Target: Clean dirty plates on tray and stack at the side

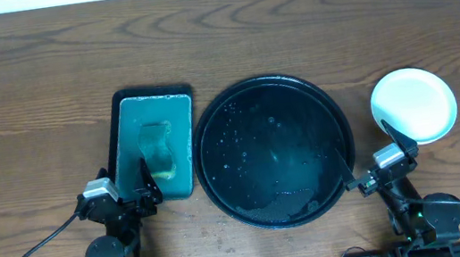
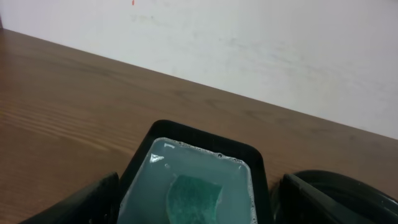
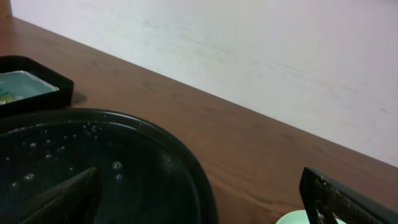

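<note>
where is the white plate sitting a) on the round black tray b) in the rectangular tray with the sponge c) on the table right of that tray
c: the white plate rests on the table beside the round tray, whose wet surface holds no plate.

The tray (image 1: 239, 127) fills the middle, sponge dish (image 1: 153, 91) just beside its left, a plate near its right, far table (image 1: 216, 31) open

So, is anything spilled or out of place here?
Nothing stands out. The round tray is wet with droplets but holds no plates; a white plate sits beside it on the right, and the sponge lies in its teal bath.
</note>
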Motion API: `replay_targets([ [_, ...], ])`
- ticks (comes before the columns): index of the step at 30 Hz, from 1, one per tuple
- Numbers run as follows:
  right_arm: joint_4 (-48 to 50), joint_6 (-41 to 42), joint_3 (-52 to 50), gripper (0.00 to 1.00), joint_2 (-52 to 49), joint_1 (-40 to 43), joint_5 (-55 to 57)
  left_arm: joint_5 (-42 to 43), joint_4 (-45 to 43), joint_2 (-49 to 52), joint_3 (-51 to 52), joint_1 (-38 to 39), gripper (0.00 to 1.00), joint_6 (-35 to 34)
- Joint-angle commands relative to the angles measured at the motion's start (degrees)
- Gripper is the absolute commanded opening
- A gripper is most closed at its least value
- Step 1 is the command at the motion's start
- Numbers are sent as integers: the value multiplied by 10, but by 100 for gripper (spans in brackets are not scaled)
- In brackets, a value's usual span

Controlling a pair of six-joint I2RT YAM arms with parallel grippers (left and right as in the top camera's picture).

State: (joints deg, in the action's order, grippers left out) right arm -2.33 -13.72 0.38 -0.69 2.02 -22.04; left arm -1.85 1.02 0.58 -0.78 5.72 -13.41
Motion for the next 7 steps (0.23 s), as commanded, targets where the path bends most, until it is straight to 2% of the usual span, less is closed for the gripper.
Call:
replay_targets([
  [1, -2, -5, -1, 99, 3, 2, 2, -9, 29, -3, 5, -2, 81, 7],
  [7, -2, -5, -1, 99, 3, 2, 2, -9, 29, -3, 5, -2, 82, 7],
])
